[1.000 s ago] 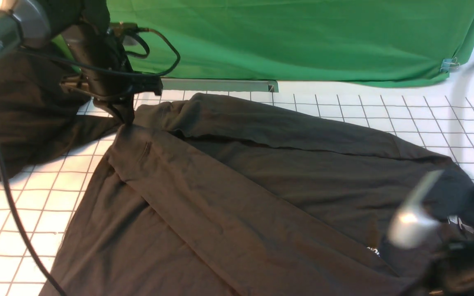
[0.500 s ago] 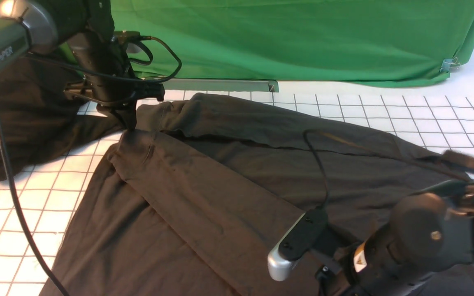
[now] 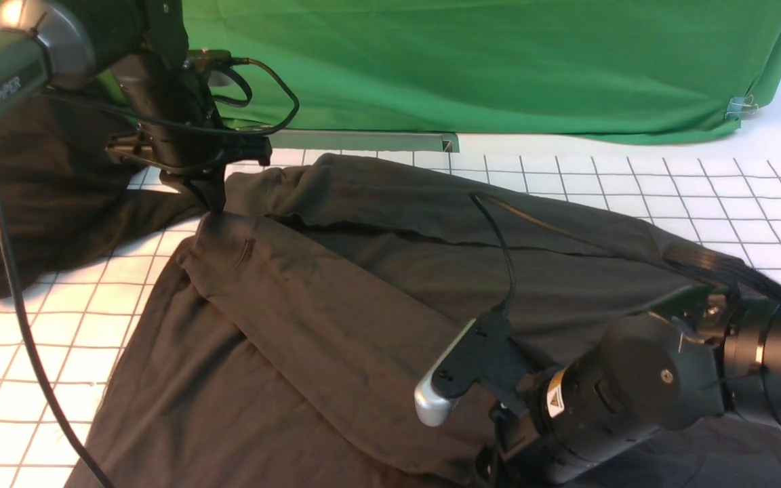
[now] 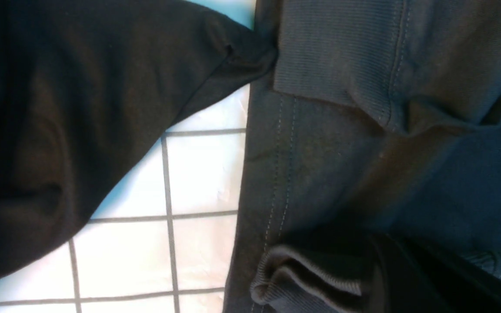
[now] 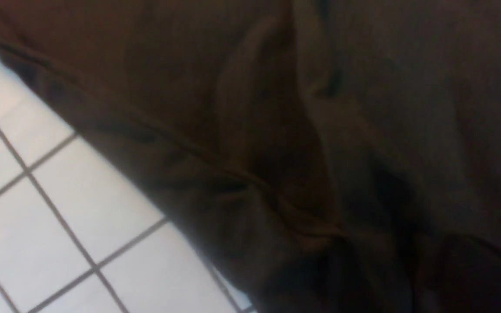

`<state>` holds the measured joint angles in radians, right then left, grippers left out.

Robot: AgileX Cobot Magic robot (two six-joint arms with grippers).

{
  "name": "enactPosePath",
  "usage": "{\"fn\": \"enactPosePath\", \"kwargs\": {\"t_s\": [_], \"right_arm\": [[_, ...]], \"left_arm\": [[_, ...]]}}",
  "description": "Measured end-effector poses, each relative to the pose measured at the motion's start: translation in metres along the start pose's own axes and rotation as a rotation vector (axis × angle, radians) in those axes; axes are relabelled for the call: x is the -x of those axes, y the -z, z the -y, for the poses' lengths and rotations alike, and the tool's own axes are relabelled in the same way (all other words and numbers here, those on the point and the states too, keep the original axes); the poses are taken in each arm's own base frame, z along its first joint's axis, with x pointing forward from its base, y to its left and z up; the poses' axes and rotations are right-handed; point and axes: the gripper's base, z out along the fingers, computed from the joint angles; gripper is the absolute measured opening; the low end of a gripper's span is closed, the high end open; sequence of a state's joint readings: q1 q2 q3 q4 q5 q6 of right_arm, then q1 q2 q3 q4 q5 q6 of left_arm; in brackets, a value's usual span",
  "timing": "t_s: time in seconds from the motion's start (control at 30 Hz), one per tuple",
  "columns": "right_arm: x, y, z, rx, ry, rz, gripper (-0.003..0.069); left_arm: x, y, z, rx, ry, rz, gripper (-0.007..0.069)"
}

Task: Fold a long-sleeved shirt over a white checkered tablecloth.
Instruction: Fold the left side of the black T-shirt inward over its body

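The left claw (image 3: 211, 203) was clamped on a sleeve edge of the long-sleeved shirt (image 3: 363, 305), which lay spread across the white checkered tablecloth (image 3: 702, 190). Whether the right claw (image 3: 502, 451) gripped anything could not be told. The sleeves appeared folded in, with the body folds seemingly yet to come.

So the left arm (image 3: 17, 74) comes in over the shirt's (image 3: 363, 305) far left corner, left gripper (image 3: 213, 202) pointing straight down and pinched tight on the fabric. The right arm (image 3: 641, 393) sits low over the shirt's near right side, wrist tilted down; whether its jaws grip anything can't be told.
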<state>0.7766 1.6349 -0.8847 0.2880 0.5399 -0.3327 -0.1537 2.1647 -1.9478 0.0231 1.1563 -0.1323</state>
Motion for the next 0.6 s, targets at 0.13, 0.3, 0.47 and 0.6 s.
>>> {"fn": "enactPosePath", "kwargs": {"t_s": [0.13, 0.3, 0.47, 0.6], "right_arm": [[-0.004, 0.001, -0.002, 0.023, -0.013, -0.061, 0.0031], [-0.011, 0.007, -0.006, 0.049, -0.061, -0.141, 0.0007], [-0.019, 0.026, -0.022, 0.068, -0.076, -0.134, 0.0003], [-0.022, 0.028, -0.030, 0.071, -0.082, -0.119, 0.0024]], "left_arm": [[-0.002, 0.000, 0.000, 0.001, 0.000, -0.018, 0.0007], [-0.003, 0.000, 0.000, 0.003, 0.000, -0.036, 0.0007], [-0.004, 0.000, 0.000, -0.005, -0.008, -0.048, 0.0007], [-0.004, 0.000, 0.001, -0.015, -0.008, -0.049, 0.0007]]}}
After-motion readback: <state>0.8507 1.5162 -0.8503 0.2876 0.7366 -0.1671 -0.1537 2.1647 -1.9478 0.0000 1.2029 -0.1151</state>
